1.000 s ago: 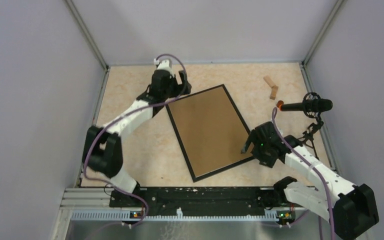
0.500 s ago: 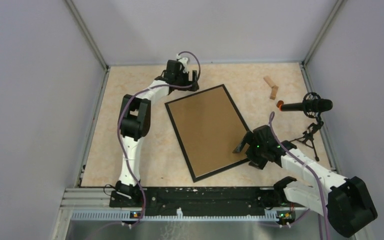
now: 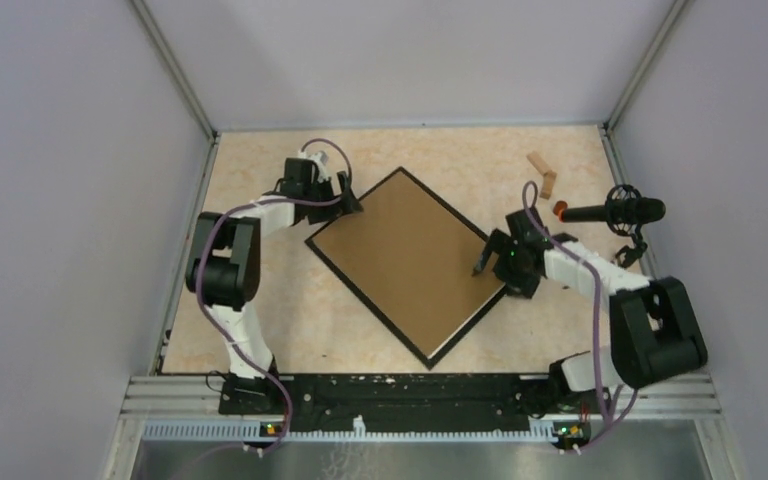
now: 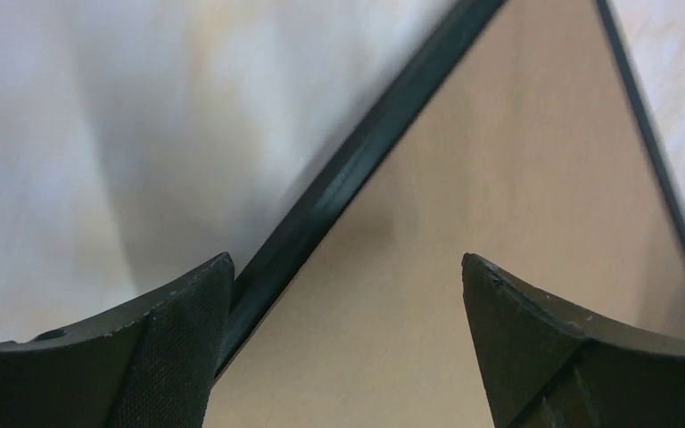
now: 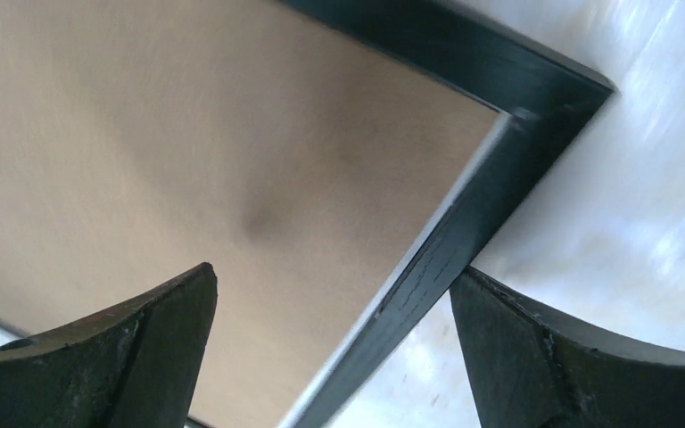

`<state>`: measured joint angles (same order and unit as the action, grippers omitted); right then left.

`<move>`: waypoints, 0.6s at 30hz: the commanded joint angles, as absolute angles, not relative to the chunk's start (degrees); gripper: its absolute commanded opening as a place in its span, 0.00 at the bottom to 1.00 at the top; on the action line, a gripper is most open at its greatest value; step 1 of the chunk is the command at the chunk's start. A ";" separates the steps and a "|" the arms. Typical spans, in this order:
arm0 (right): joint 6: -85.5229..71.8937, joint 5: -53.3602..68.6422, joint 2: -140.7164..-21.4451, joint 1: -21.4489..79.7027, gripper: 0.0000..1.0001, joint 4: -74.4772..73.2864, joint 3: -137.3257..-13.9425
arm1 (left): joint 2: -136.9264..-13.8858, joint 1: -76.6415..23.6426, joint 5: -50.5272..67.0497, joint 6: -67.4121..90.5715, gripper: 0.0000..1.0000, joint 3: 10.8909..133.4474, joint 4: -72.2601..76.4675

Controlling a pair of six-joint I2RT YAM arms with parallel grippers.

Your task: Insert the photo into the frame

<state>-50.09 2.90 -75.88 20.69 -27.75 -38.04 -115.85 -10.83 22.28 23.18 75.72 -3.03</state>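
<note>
The frame (image 3: 405, 262) lies back up on the table, a brown board inside a thin black rim, turned like a diamond. My left gripper (image 3: 345, 196) is open at its far left edge; in the left wrist view the gripper (image 4: 346, 260) straddles the black rim, with the frame's brown back (image 4: 517, 160) between the fingers. My right gripper (image 3: 488, 260) is open at the frame's right corner; in the right wrist view the gripper (image 5: 334, 270) spans the rim of the frame (image 5: 446, 241) near that corner. The photo is out of view.
Small wooden pieces (image 3: 543, 173) lie at the far right. A microphone on a tripod (image 3: 615, 212) stands by the right wall. Grey walls close in the table on three sides. A thin white strip (image 3: 457, 340) shows along the frame's near right edge.
The frame has turned counter-clockwise on the table. My left gripper swung left and nearer along its far edge. The right gripper moved farther away, up the frame's right side.
</note>
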 commanded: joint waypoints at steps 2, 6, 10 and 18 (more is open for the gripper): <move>-30.01 4.75 -90.71 14.71 0.99 -18.48 -51.90 | -98.12 -12.94 26.59 29.99 0.99 51.78 -8.12; -23.15 6.12 -99.00 14.68 0.99 -25.03 -63.28 | -86.70 -12.97 20.75 24.15 0.99 47.23 -18.79; -19.95 1.46 -99.66 14.68 0.99 -27.92 -64.56 | -76.46 -13.28 6.89 21.47 0.99 50.85 -32.42; -20.04 7.10 -96.73 14.68 0.99 -27.86 -59.81 | -72.22 -14.65 11.42 26.18 0.91 50.80 -39.16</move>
<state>-21.28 2.70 -99.83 14.46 -27.73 -62.28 -70.48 -13.65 10.85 23.31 49.76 -32.73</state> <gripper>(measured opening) 0.988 0.925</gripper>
